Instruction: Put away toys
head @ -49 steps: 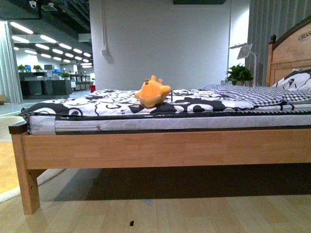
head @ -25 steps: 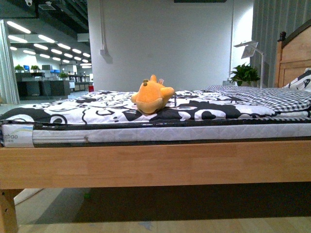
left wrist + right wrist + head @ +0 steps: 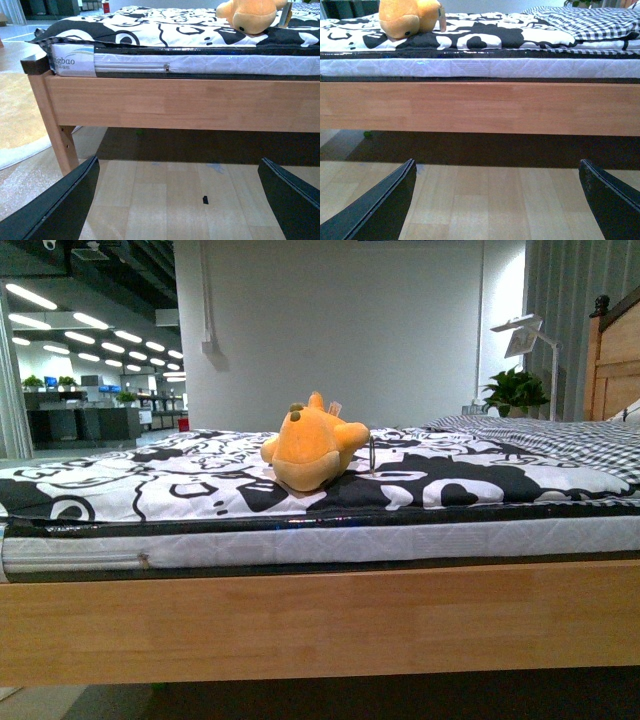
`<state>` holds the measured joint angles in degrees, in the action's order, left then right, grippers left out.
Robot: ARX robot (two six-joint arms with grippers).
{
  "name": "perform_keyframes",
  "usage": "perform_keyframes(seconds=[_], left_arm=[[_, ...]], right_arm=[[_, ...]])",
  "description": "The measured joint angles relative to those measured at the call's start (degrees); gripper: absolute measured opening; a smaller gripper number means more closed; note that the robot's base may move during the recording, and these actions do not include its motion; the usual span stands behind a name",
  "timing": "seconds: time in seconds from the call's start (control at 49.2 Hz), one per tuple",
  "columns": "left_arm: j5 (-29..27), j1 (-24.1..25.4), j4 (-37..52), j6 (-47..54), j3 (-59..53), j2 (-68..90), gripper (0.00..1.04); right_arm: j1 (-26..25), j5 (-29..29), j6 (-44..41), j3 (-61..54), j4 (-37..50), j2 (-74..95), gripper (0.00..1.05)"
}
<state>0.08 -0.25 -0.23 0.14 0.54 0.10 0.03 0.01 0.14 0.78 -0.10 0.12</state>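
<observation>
So here's your setup: the plush toy [image 3: 313, 448] is lying on top of the bed [image 3: 320, 625], on the black-and-white patterned sheet [image 3: 150, 480]. It's close to the side edge of the bed that faces you. It's orange-yellow and rounded, with small bumps on top. A little tag sticks out from the side of it that's nearer the bed's headboard [image 3: 615, 360].

Further toward that headboard end, a checked quilt [image 3: 560, 440] covers the bed. The toy is well apart from it and only touches the patterned sheet. Under the sheet you can see the white quilted side of the mattress [image 3: 400, 540], sitting on the bed's pale wooden side rail.

Your left gripper [image 3: 178, 160] has its two dark fingers spread wide. It sits low in front of the bed's side rail, over the wood floor [image 3: 165, 200] and near the bed's foot-end leg [image 3: 55, 130]. Your right gripper [image 3: 497, 161] is splayed wide too, also down at rail level beside the bed. Both grippers are below the mattress and well away from the toy.

Beyond the bed, near the headboard, there's a potted plant [image 3: 520, 392] and a white lamp [image 3: 525, 335].
</observation>
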Motion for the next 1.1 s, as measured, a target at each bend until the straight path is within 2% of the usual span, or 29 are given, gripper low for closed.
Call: perform_keyframes(seconds=[1.098], left_arm=[[-0.09,0.00,0.00,0.00,0.00,0.00,0.98]], right_arm=[[0.00,-0.20,0.00,0.00,0.00,0.07,0.98]])
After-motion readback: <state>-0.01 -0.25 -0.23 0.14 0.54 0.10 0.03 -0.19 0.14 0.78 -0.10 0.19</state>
